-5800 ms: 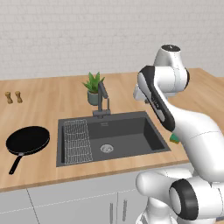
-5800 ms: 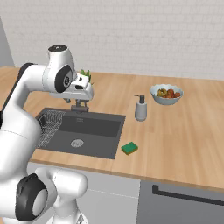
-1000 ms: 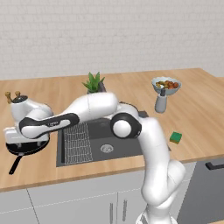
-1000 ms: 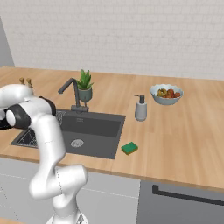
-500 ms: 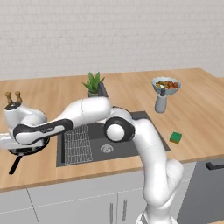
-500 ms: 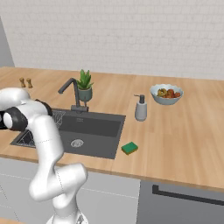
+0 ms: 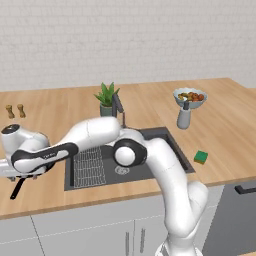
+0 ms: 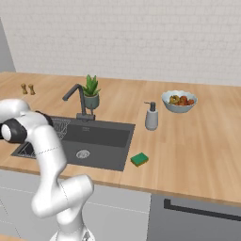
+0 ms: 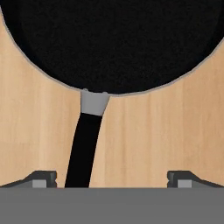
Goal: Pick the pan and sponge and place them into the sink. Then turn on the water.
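Nothing is done yet: my gripper [image 9: 111, 177] hangs spread wide over the long thin handle of the flat round black frying pan [image 9: 113, 41] on the wooden counter [image 9: 166, 131], the small green-and-yellow sponge [image 7: 201, 157] lies right of the empty dark grey sink [image 7: 150, 165], and no water runs.

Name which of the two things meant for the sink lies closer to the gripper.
The pan: the open gripper hangs right over its handle, left of the sink. The sponge lies on the counter beyond the sink's right side.
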